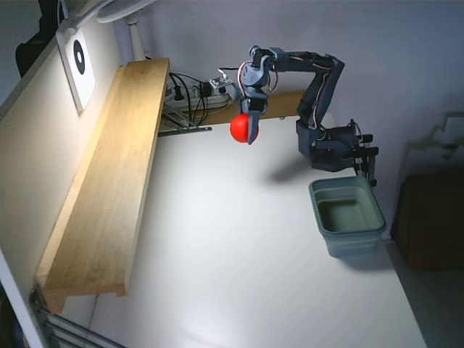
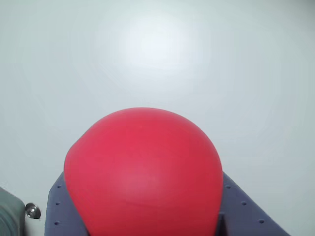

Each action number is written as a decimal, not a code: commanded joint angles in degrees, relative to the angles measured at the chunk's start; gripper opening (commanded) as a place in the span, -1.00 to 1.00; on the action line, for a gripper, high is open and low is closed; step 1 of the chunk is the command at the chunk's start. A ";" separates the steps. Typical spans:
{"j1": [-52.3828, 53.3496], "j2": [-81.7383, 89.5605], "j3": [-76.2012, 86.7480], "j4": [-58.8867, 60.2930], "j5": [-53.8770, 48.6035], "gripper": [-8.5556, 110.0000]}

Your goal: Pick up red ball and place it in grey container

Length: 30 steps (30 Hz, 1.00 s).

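The pincer (image 1: 246, 130) is closed on the red ball (image 1: 242, 127), holding it above the desk (image 1: 239, 254) at upper centre of the fixed view. The ball is smooth, plain, bright red. The grey container (image 1: 348, 216) sits at right, well apart.

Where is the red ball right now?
In the fixed view the red ball is held in the gripper above the white table, near the back, left of the grey container; it fills the wrist view.

Red ball (image 1: 242, 127) in tool (image 1: 249, 130) above table (image 1: 239, 254), grey container (image 1: 348, 216) at right
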 commanded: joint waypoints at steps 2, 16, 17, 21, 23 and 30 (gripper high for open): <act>-7.11 1.03 -2.67 1.12 0.18 -0.47; -30.43 1.03 -2.67 1.12 0.18 -0.47; -32.32 1.03 -2.67 1.12 0.18 -0.47; -39.25 1.03 -2.67 1.12 0.18 -0.47; -42.41 1.03 -2.67 1.12 0.18 -0.47; -53.29 1.03 -2.67 1.12 0.18 -0.47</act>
